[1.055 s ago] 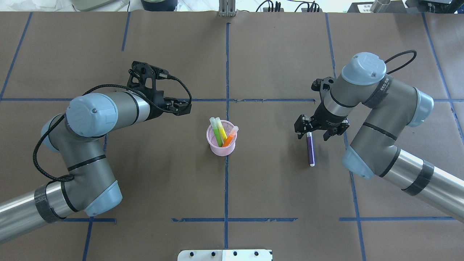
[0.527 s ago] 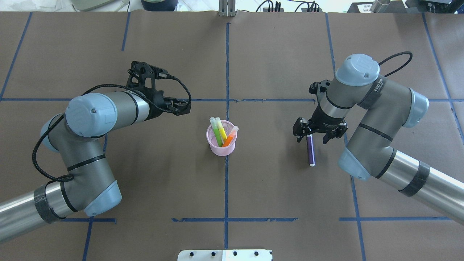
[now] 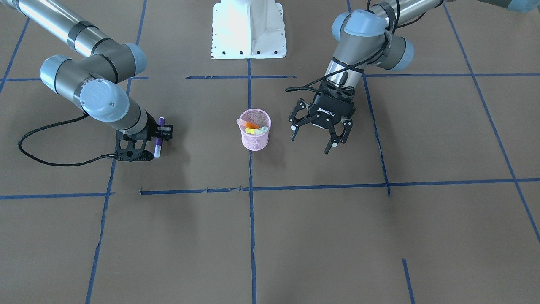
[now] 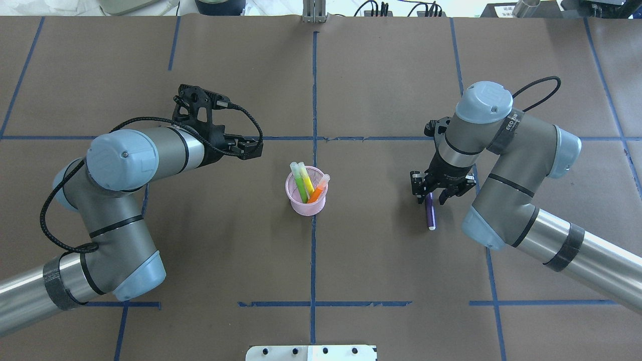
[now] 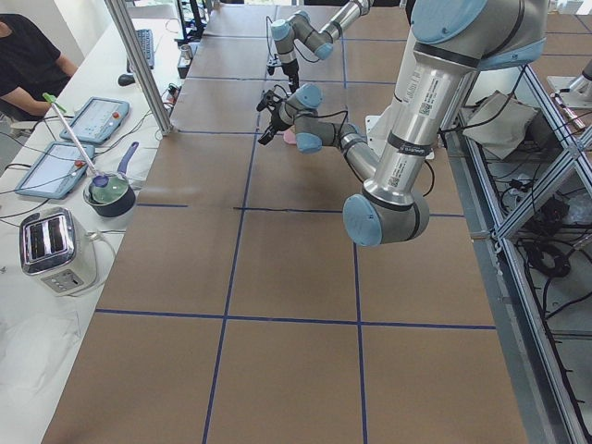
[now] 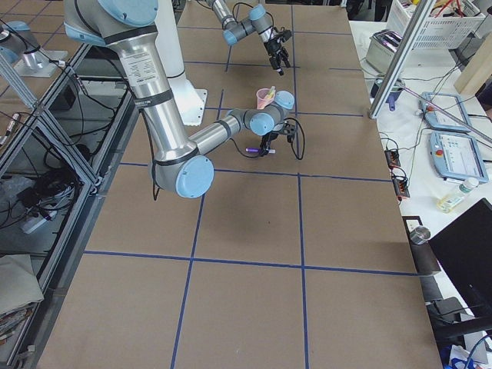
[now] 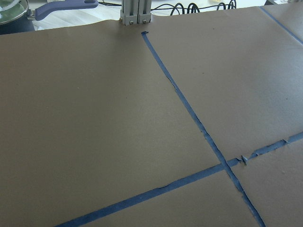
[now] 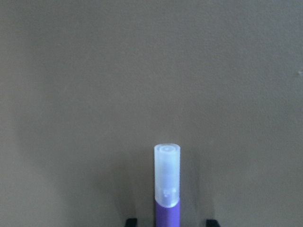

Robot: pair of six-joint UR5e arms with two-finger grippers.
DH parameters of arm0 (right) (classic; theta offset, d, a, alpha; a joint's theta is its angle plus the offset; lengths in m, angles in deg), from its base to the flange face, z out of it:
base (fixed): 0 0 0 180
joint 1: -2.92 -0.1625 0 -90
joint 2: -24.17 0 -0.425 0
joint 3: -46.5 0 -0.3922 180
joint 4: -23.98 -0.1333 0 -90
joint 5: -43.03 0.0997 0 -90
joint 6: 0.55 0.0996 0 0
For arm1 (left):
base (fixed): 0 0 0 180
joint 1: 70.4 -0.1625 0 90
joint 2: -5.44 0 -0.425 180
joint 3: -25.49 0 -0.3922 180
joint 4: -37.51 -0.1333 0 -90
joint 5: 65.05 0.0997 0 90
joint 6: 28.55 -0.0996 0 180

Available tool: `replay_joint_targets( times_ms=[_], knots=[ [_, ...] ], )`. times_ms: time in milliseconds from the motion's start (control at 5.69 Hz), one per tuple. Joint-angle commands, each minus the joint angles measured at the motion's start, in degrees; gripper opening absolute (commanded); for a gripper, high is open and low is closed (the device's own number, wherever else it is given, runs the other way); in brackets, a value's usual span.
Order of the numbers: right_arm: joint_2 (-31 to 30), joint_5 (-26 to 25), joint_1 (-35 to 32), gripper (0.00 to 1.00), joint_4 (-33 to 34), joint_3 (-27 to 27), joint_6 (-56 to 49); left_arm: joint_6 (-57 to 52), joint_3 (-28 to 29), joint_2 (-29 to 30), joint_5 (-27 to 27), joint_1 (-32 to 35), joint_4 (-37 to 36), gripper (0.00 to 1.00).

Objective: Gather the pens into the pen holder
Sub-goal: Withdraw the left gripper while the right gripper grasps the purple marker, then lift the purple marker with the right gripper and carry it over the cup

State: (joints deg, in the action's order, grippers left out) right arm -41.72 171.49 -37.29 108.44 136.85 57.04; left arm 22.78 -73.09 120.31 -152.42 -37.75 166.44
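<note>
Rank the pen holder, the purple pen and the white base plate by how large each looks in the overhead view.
1. White base plate, widest by far, though cropped by the frame's edge.
2. Pen holder.
3. Purple pen, its far end hidden under the right pincer.

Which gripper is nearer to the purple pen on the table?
Right. The right gripper straddles the purple pen near its cap, a finger on each side; the left gripper hangs open beyond the pen holder.
</note>
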Motion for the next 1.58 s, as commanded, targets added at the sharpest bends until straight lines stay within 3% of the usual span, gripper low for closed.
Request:
replay_joint_targets(
  times_ms=[0,352,527,703,879,1055,1231,1407],
  knots=[
    [0.32,0.39,-0.39,0.0,0.0,-0.26,-0.02,0.0,-0.03,0.0,0.0,0.04,0.0,0.99],
    [0.84,1.1,-1.53,0.0,-0.52,0.87,0.76,0.0,0.06,0.0,0.09,-0.05,0.18,1.0],
    [1.72,-6.56,-0.67,0.0,-0.53,8.36,5.91,0.0,-0.2,0.08,0.09,0.04,0.27,1.0],
    [2.07,-19.17,3.35,0.0,-0.27,16.97,9.35,-0.17,-0.29,-0.35,0.0,0.21,0.35,1.0],
    [3.64,-24.86,4.0,0.0,-0.35,21.23,13.74,-0.87,-2.56,-4.71,-0.26,1.0,0.62,0.99],
    [7.05,-35.53,7.74,0.0,-0.61,22.66,18.04,-0.97,-3.1,-7.1,-0.43,1.87,2.18,0.99],
    [9.79,-53.48,15.61,0.0,-0.88,23.81,18.26,-0.97,-3.02,-7.47,-0.44,2.4,2.98,0.99],
    [9.81,-66.27,23.0,0.0,-1.4,23.3,18.09,-0.97,-2.93,-7.48,-0.44,2.41,2.99,0.99]
  ],
)
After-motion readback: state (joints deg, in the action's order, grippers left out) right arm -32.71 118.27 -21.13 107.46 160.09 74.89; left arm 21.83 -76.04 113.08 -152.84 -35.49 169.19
